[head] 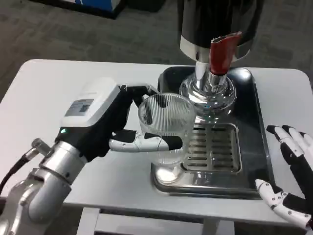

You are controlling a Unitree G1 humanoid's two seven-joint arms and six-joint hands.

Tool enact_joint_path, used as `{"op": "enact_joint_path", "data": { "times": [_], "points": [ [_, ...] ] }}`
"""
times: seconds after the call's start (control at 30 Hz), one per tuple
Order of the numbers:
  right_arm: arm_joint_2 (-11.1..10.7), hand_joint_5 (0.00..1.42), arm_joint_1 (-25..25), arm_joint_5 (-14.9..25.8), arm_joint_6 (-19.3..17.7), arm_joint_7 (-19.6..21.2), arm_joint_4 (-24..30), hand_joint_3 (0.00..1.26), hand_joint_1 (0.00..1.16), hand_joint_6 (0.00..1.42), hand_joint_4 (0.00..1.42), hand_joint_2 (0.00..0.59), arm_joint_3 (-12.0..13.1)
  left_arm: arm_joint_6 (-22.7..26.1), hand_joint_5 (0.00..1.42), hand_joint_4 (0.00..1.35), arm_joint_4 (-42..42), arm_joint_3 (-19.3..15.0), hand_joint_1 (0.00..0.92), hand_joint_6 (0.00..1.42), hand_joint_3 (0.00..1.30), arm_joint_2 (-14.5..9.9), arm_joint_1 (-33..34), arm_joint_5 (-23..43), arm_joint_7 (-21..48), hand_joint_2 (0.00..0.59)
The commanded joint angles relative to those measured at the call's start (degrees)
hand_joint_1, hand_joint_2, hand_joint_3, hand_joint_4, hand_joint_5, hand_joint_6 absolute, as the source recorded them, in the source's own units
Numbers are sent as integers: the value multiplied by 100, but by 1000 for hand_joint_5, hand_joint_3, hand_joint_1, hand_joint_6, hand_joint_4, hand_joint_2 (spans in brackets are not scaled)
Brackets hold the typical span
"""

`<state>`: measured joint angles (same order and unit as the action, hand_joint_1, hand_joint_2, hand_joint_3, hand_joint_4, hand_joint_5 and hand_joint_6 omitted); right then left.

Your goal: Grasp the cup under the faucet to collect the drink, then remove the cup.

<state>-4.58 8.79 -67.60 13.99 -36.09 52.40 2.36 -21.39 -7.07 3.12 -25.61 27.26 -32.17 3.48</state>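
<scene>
cup held short of the spout, risk of a miss or a tip

right hand (289, 171) sits nearest the camera at the lower right corner of the table, fingers spread and apart, holding nothing, hovering just beside the drip tray (254, 122).

left hand (115, 125) is wrapped around the cup (166, 129): the thumb crosses the front of the ribbed clear wall and the other fingers curl behind the rim on the far side, so the cup is gripped, not merely touched. the cup looks empty (the glass is clear enough that a thin layer would be hard to tell). it stands over the left front part of the tray, beside the slotted grate (212, 147), its base at or just above the steel; whether it rests there i cannot tell.

outward from it, the faucet (208, 90) with its red lever (222, 54) hangs over the tray's middle, to the right of and behind the cup's mouth.

my judgement: the cup's mouth seems not yet squarely under the spout, so a pour now could strike the rim or run down the outside. a hard squeeze on the thin ribbed wall might deform it. sliding right could catch the base on the grate's edge and tilt the cup. lifting away full, a jerk would slop drink over the fingers.
</scene>
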Motion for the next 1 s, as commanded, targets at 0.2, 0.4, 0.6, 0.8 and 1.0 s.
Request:
{"op": "enact_joint_path", "data": {
  "times": [0.2,0.4,0.6,0.8,1.0],
  "points": [
    [-69,0,156,202,26,134,157,45,332,0,0,501,272,-9,1306,1073,-107,370,445,1424,915,198,316,-131,-208,51],
    [-93,0,208,327,30,133,215,45,328,0,0,501,379,60,1306,1073,-186,552,438,1424,915,279,440,-271,-223,58],
    [-138,0,245,467,48,138,251,45,325,0,0,502,501,95,1297,1064,-379,742,434,1424,910,344,652,-411,-272,60],
    [-193,0,285,590,63,154,250,45,321,0,0,498,582,155,1255,1023,-599,930,439,1424,890,386,855,-667,-453,64],
    [-298,0,317,767,81,170,244,45,320,0,0,500,705,155,1241,1012,-738,1134,433,1424,875,407,904,-1103,-973,69]
  ]
}}
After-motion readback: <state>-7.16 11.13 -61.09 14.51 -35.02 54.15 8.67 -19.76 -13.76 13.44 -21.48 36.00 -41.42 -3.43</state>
